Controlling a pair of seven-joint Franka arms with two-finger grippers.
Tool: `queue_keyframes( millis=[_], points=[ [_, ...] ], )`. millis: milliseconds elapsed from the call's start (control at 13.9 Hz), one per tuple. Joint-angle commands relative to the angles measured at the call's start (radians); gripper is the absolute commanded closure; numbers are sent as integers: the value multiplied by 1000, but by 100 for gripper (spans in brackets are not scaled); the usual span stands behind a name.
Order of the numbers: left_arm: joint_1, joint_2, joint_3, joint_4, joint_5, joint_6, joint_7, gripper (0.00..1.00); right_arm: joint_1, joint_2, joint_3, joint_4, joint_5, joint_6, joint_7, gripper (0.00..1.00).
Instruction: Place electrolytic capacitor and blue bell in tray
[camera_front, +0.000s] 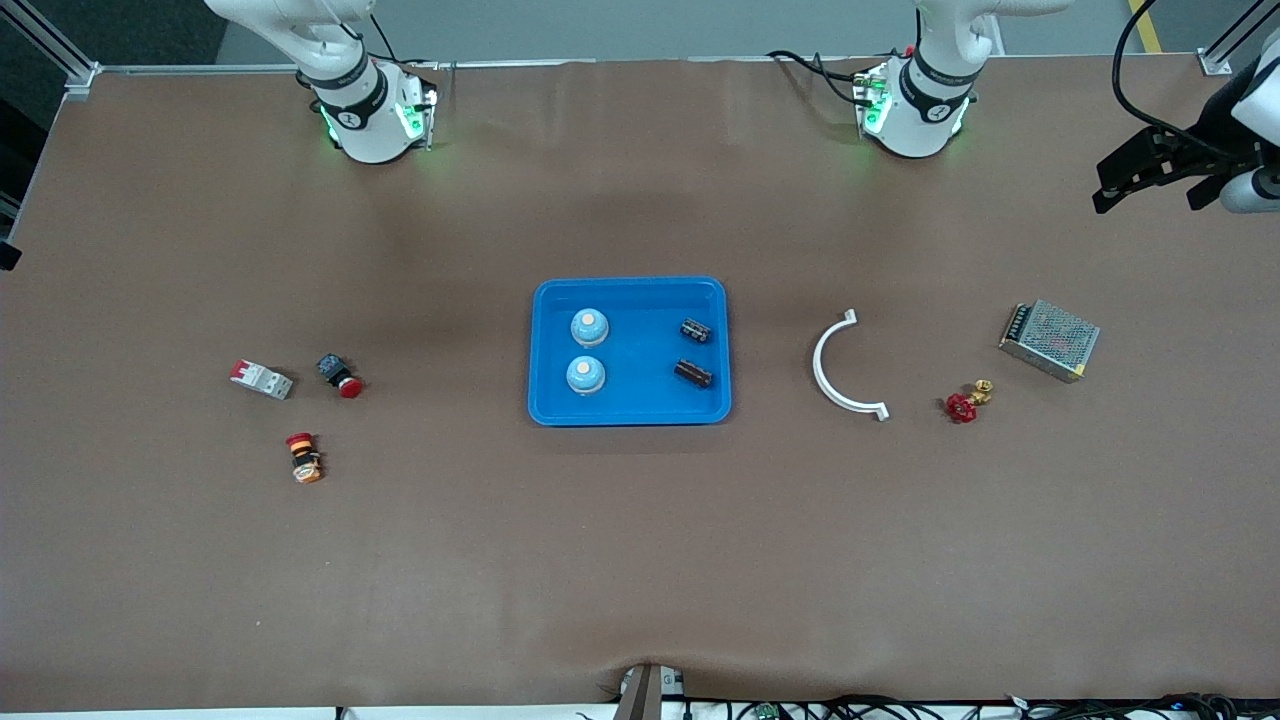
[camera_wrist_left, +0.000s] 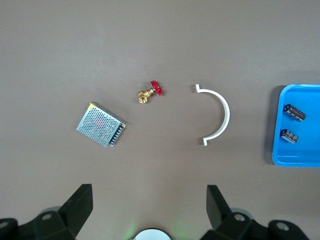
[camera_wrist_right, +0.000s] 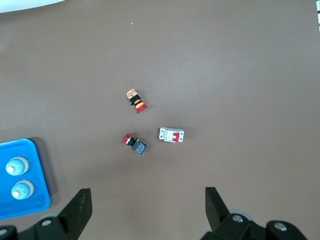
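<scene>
The bright-blue tray lies at the middle of the table. In it stand two blue bells on the side toward the right arm's end. Two dark electrolytic capacitors lie on the side toward the left arm's end. The left wrist view shows the capacitors and the tray's edge. In the right wrist view are the bells and a corner of the tray. My left gripper and right gripper both hang open and empty, high over bare table near their bases.
Toward the left arm's end lie a white curved bracket, a red-handled brass valve and a metal mesh power supply. Toward the right arm's end lie a small circuit breaker and two red push buttons.
</scene>
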Motion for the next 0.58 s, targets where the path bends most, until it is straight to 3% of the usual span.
queue_keyframes(
  millis=[0,504],
  points=[
    [6,-23,-7,-18,-2,1,-10,0,1,-32,14,-34,-4,8,-3,0],
    [12,-29,-5,-16,0,-8,-7,0,1,-30,14,-34,-6,9,-3,0]
  ],
)
